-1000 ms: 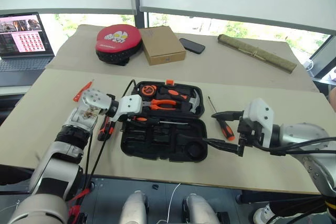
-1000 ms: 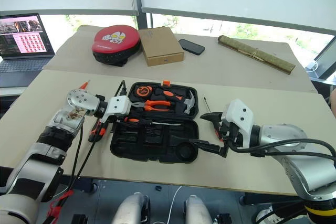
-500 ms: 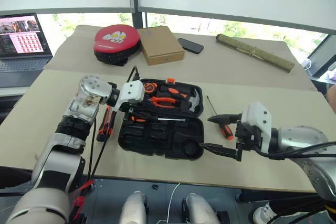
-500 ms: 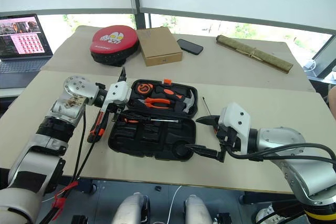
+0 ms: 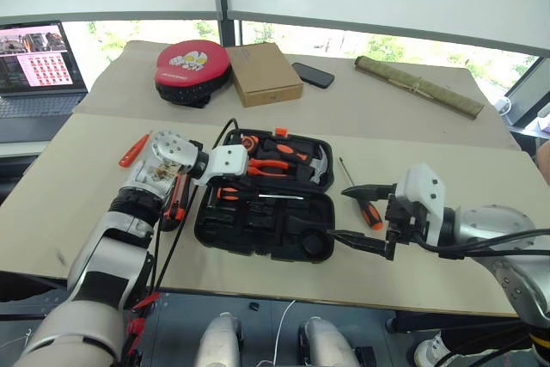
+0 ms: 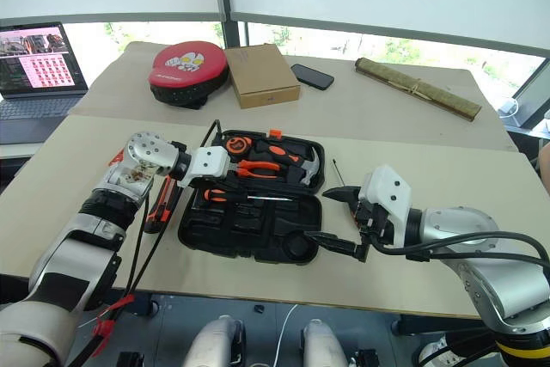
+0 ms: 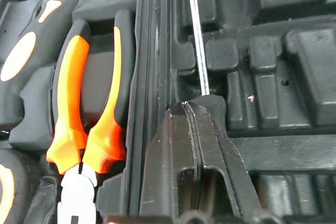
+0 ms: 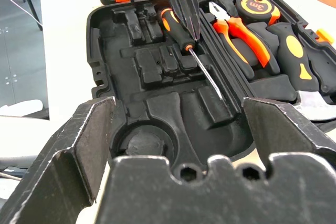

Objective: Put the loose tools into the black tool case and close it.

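The black tool case (image 5: 258, 231) lies open in front of me. A long black-and-orange screwdriver (image 5: 258, 196) rests in its near half, close to the hinge. My left gripper (image 5: 225, 183) is shut, and its fingertips (image 7: 178, 129) bear on that screwdriver where the handle meets the shaft (image 7: 197, 51). My right gripper (image 5: 352, 215) hovers open at the case's right end, holding nothing. Behind it on the table lies another long screwdriver (image 5: 364, 204). A small orange screwdriver (image 5: 133, 149) and a black-and-orange tool (image 5: 175, 201) lie left of the case, the latter partly hidden by my left arm.
The case's far half holds orange-handled pliers (image 5: 271, 165), a tape measure (image 5: 249, 142) and a hammer (image 5: 314, 164). Further back are a red and black round pad (image 5: 193, 66), a cardboard box (image 5: 266, 73), a phone (image 5: 314, 75), a rolled mat (image 5: 421, 86) and a laptop (image 5: 39, 66).
My left gripper's fingers have closed and the hand has shifted slightly further over the case. The right arm has kept still.
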Robot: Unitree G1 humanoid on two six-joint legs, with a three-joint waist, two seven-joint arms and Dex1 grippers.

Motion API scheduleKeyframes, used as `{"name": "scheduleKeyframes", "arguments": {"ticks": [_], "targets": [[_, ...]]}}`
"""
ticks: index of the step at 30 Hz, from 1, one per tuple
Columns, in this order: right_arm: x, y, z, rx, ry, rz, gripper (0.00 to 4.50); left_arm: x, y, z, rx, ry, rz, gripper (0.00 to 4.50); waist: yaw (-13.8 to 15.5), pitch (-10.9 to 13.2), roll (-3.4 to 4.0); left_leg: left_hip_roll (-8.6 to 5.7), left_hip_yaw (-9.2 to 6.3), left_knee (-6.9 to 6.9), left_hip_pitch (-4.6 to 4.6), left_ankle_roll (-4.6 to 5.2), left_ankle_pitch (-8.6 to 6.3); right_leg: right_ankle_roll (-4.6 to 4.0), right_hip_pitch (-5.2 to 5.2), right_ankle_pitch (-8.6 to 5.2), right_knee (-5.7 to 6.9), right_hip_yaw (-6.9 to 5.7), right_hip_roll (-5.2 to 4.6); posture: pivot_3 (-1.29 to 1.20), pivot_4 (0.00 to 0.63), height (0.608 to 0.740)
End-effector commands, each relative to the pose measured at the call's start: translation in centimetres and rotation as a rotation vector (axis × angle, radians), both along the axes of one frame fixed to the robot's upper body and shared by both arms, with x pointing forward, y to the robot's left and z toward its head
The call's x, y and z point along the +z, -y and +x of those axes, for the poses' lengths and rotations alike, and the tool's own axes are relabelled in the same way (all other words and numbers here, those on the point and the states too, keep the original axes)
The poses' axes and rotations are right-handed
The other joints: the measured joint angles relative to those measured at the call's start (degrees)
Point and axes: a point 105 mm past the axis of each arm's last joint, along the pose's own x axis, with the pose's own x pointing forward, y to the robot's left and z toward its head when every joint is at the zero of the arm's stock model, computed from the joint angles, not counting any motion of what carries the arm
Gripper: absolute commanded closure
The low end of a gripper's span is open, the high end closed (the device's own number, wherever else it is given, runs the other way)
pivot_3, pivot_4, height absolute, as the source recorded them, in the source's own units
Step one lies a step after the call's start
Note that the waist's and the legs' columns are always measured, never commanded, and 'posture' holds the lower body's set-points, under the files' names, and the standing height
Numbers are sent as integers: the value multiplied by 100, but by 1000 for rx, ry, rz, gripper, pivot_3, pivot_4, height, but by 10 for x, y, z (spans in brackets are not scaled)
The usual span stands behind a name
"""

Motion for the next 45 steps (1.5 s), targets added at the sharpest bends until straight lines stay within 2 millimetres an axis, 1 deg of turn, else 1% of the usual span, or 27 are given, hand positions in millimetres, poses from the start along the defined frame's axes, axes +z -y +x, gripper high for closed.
{"name": "scheduleKeyframes", "arguments": {"ticks": [1,4,7,9,12,14,15,16,18,19,21,22,23,25,29,35,37,40,42,45], "targets": [[6,1,1,-10,23,18,0,-16,5,-9,-63,-21,55,4482,0,0,0,0,0,0,0,0,0,0,0,0,0,0,0,0,150,740],[4,2,3,-19,22,12,0,-19,9,-9,-69,-8,54,4482,6,0,0,0,0,0,0,0,0,0,2,0,-2,0,0,0,150,740],[3,4,5,-39,26,7,0,-15,12,-5,-56,10,34,4482,17,0,0,-1,0,1,0,0,0,0,3,0,-3,0,-2,0,150,740],[2,14,11,-112,41,-9,0,0,14,1,-30,28,-22,4482,17,0,0,-1,0,1,0,0,0,0,4,0,-3,0,-2,0,150,740],[5,37,14,-257,61,-5,0,39,15,4,13,-13,-174,4482,26,1,-1,-2,-1,2,-2,0,0,1,2,0,-1,-2,-2,0,150,740],[6,55,10,-366,52,16,0,65,15,-1,19,-87,-279,3982,16,1,-1,-2,-2,3,-12,0,0,1,-6,0,-2,-3,-2,0,150,740],[6,62,7,-405,47,21,0,73,15,-4,15,-117,-311,3735,15,1,-1,-1,-3,3,-14,0,0,1,-7,0,0,-3,-2,0,150,740],[5,68,4,-441,40,21,0,80,14,-9,8,-147,-334,3410,7,1,-1,-1,-6,2,-16,0,0,2,-8,0,0,-5,-1,0,150,740],[-1,88,-8,-546,10,18,0,98,12,-20,-6,-221,-391,2539,-1,1,2,-1,-10,0,-15,0,0,4,-8,-2,2,-7,0,0,150,740],[-8,100,-17,-621,-16,21,0,107,12,-28,-20,-260,-420,2257,-5,1,4,-1,-13,-2,-14,0,0,5,-5,-3,2,-8,0,0,150,740],[-18,114,-30,-729,-52,24,0,116,13,-41,-42,-317,-447,1476,-2,0,8,-1,-22,-3,-11,0,0,5,1,-7,5,-13,1,0,150,740],[-21,117,-34,-763,-62,26,0,118,15,-46,-49,-337,-451,1111,-7,0,9,-1,-27,-2,-11,-1,0,5,2,-8,7,-17,0,0,150,740],[-23,117,-35,-787,-64,37,0,119,16,-50,-56,-353,-453,826,-14,-3,15,-1,-28,-1,-10,-1,1,4,3,-9,8,-17,0,0,150,740],[-25,114,-33,-816,-65,58,0,120,19,-56,-69,-375,-450,46,-70,-4,22,-4,-30,7,-2,-4,3,3,8,-9,15,-14,-2,0,150,740],[-30,99,-17,-812,-61,85,0,116,23,-62,-82,-393,-432,46,-144,-2,25,-5,-46,6,3,-2,17,1,7,-8,22,-13,5,0,150,740],[-40,71,33,-787,-57,107,0,109,27,-62,-86,-372,-399,46,-158,0,30,-11,-54,1,0,0,19,-11,2,-7,22,-11,7,0,150,740],[-43,63,45,-772,-62,106,0,107,27,-62,-87,-363,-388,46,-139,1,31,-12,-55,0,-3,0,19,-10,-1,-7,21,-11,6,0,150,740],[-52,60,59,-786,-77,92,0,101,27,-62,-85,-337,-355,46,-109,2,32,-14,-57,-2,-6,1,18,-9,-1,-10,20,-14,5,0,150,740],[-64,61,68,-814,-95,67,0,98,27,-61,-80,-327,-350,46,-97,2,32,-17,-57,-2,-13,1,18,-8,-3,-11,18,-14,3,0,150,740],[-76,60,74,-829,-102,46,740,94,26,-59,-70,-306,-338,0,-95,2,32,-18,-57,-1,-15,1,18,-7,-3,-11,17,-14,2,0,150,740]]}}
